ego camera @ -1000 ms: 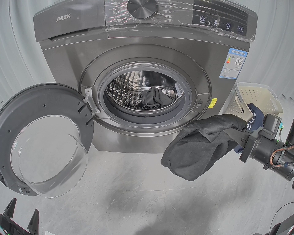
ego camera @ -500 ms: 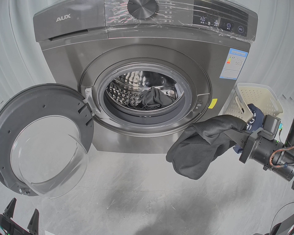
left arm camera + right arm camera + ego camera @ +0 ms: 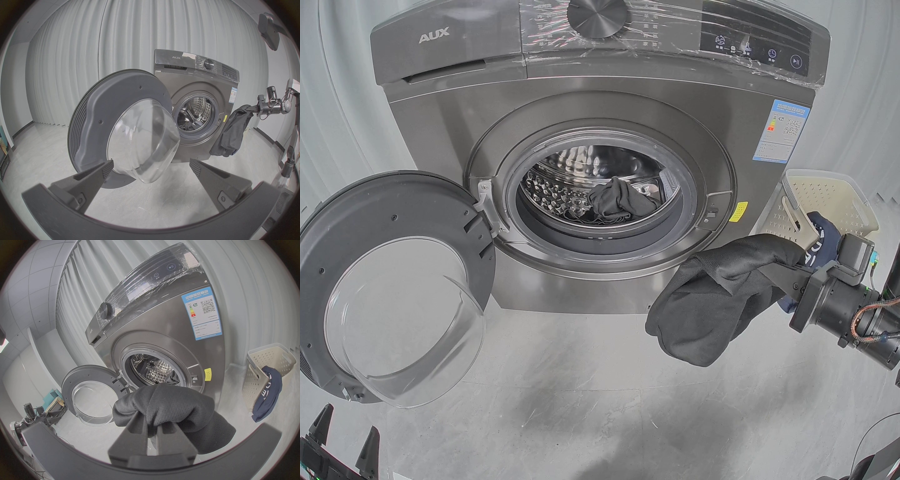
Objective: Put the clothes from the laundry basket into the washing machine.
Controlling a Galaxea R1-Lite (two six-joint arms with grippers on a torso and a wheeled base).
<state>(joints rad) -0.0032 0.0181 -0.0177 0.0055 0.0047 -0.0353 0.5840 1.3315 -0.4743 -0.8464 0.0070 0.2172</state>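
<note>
The grey washing machine (image 3: 600, 81) stands with its round door (image 3: 394, 287) swung wide to the left. A dark garment (image 3: 615, 199) lies inside the drum. My right gripper (image 3: 781, 272) is shut on a black garment (image 3: 715, 297), which hangs in the air low and to the right of the drum opening. In the right wrist view the black garment (image 3: 168, 408) bunches over the closed fingers (image 3: 137, 430). The beige laundry basket (image 3: 831, 200) sits right of the machine with a navy garment (image 3: 825, 240) draped over its rim. My left gripper (image 3: 150, 165) stands open, low at the left.
Pale curtains (image 3: 344, 125) hang behind and beside the machine. The grey floor (image 3: 562, 387) in front of it is bare. The open door (image 3: 122, 125) takes up the space left of the drum.
The black garment has swung slightly right and gathered closer to the right gripper. The head camera has shifted a little, moving the whole picture rightward. The left gripper has stayed still.
</note>
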